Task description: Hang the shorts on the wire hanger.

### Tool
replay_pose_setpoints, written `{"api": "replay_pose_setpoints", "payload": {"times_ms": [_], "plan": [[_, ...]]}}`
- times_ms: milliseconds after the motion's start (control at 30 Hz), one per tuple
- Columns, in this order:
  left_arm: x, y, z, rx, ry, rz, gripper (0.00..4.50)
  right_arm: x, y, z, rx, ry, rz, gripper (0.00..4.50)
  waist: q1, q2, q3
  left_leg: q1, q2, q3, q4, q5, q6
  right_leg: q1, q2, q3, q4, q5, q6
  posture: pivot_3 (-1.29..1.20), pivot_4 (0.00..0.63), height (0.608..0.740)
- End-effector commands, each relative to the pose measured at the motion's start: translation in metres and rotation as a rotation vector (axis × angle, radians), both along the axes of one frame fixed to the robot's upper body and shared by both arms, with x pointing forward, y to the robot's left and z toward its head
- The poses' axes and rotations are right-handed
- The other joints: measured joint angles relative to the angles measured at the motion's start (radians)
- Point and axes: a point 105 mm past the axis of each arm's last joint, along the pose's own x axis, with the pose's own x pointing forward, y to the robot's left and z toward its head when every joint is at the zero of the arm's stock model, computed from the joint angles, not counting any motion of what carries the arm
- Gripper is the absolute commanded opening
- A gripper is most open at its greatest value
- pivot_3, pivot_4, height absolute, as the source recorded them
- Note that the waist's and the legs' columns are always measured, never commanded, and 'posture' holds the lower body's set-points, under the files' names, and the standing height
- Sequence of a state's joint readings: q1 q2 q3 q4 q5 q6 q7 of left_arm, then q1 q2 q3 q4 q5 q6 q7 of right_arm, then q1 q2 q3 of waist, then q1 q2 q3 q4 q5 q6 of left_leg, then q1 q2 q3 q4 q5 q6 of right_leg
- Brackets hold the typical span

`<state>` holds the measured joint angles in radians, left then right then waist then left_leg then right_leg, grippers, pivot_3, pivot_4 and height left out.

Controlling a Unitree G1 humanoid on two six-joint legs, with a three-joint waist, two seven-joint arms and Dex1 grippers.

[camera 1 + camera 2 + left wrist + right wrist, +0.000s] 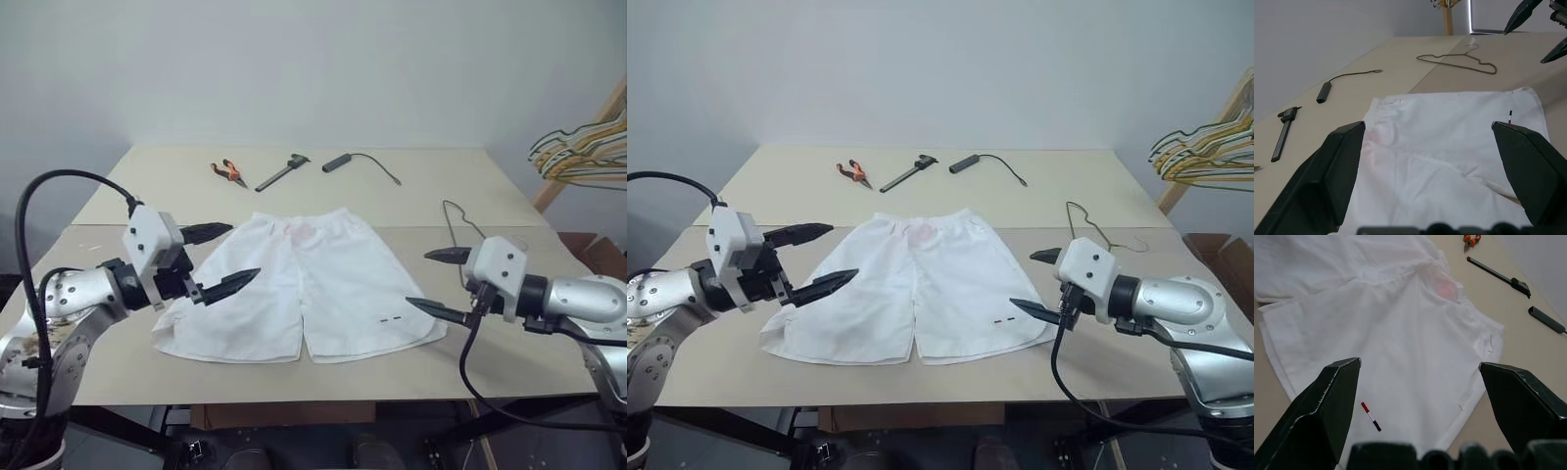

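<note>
Shorts (309, 289) lying flat mid-table, waistband at far edge, legs toward robot: spread out, prob. for easy pickup. White fabric, gathered elastic waist w/ faint pink mark, two small dashes near robot's-right leg hem. Wire hanger (462, 227) lying flat just right of shorts, thin dark wire, untouched. L gripper (221, 258) hovering over shorts' left side, jaws gaping wide, holding nothing. R gripper (442, 280) hovering at shorts' right hem, also spread wide, empty. Both seem poised for grab.
</note>
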<state>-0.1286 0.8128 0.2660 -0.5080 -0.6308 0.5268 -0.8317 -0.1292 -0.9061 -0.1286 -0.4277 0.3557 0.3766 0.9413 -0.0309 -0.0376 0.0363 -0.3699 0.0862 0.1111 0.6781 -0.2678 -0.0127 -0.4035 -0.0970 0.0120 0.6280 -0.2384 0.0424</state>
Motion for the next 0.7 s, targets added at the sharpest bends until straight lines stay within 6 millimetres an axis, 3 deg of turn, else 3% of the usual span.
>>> {"api": "replay_pose_setpoints", "payload": {"times_ms": [33,367,700], "plan": [[-0.003,0.001,0.014,-0.024,-0.037,0.001,4.5,0.0,0.002,0.01,-0.007,-0.051,0.017,4.48,0.004,0.0,0.0,0.0,0.0,0.0,0.0,0.0,0.0,0.0,0.0,0.0,0.0,0.0,0.0,0.02,0.0,0.74],[-0.004,-0.003,0.015,0.007,-0.047,-0.015,4.5,-0.004,-0.003,0.005,-0.031,-0.03,0.014,4.48,0.018,0.0,0.0,0.0,0.0,0.0,0.0,0.0,0.0,0.0,0.0,0.0,0.0,0.0,0.0,0.01,0.0,0.74],[-0.007,-0.003,0.015,0.008,-0.049,-0.01,4.5,-0.013,-0.014,-0.026,-0.36,-0.007,0.163,4.48,0.017,0.0,0.0,0.0,0.0,0.0,0.0,0.0,0.0,0.0,0.0,0.0,0.0,0.0,0.0,0.02,0.0,0.74]]}}
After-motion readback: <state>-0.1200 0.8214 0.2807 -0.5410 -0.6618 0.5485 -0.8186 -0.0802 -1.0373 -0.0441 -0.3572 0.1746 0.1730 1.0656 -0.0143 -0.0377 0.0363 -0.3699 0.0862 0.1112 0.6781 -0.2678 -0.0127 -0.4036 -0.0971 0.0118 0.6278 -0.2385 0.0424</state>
